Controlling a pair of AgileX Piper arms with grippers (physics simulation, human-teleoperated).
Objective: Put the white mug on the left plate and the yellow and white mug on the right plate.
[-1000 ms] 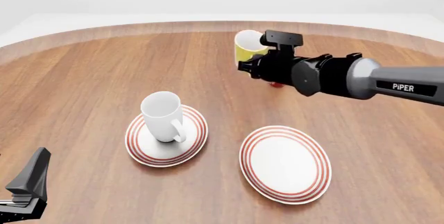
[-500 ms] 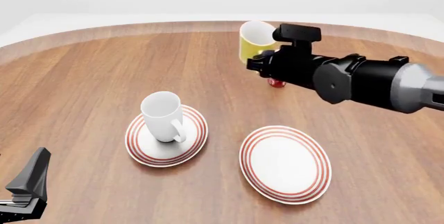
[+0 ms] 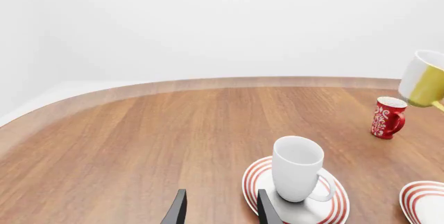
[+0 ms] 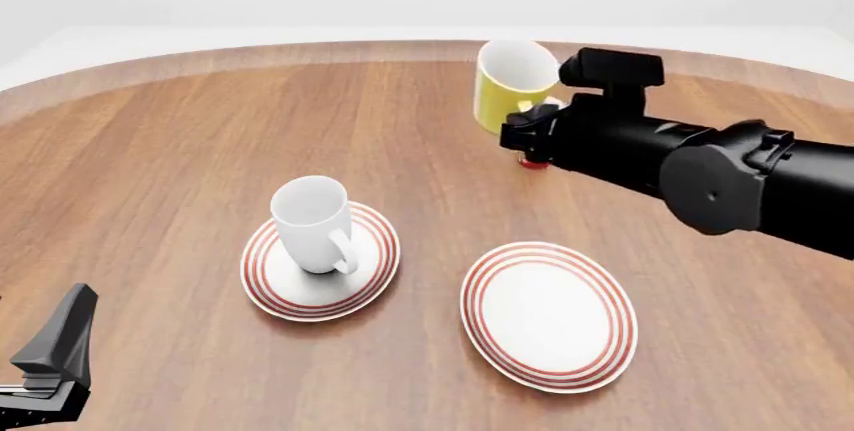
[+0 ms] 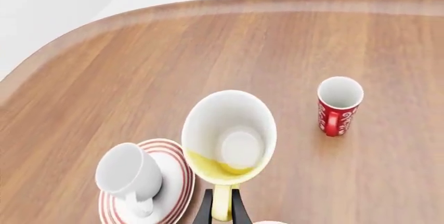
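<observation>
The white mug (image 4: 314, 223) stands upright on the left plate (image 4: 382, 247), handle toward the near side. The right plate (image 4: 549, 316) lies bare next to it. My right gripper (image 4: 531, 123) is shut on the handle of the yellow and white mug (image 4: 513, 87) and holds it tilted in the air over the far middle of the table. In the right wrist view the mug (image 5: 230, 135) hangs with its handle between the fingers (image 5: 206, 211). My left gripper (image 3: 220, 211) is open and empty, low at the near left, short of the white mug (image 3: 298, 168).
A small red-and-white patterned cup (image 3: 386, 118) stands on the table beyond the plates, below the lifted mug; in the front view it (image 4: 533, 162) is mostly hidden by the right arm. The wooden table's curved far edge (image 4: 267, 51) runs along the back.
My right gripper has lifted the yellow and white mug higher and carried it a little to the right. The left arm, the white mug and both plates have not moved.
</observation>
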